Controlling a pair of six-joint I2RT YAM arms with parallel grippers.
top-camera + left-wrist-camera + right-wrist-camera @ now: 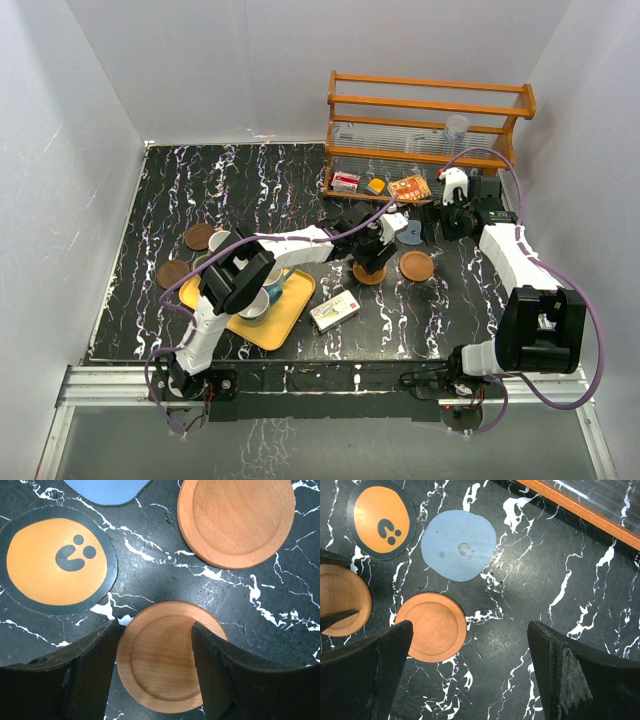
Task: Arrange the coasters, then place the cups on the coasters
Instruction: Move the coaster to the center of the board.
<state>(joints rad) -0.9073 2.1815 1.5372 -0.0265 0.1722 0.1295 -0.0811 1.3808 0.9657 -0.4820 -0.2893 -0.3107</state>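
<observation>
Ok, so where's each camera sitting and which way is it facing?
Top external: above and behind the robot, looking down on the table; left arm and right arm show.
Left wrist: on the left arm, straight down at a wooden coaster; left end effector over it.
Right wrist: down at the blue coaster; open right end effector shows.
Shared: both wrist views: blue coaster, orange-black coaster.

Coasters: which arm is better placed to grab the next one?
Probably left. The left gripper is over a wooden coaster, one finger above its face. The right gripper, open, has another coaster only beside it.
</observation>
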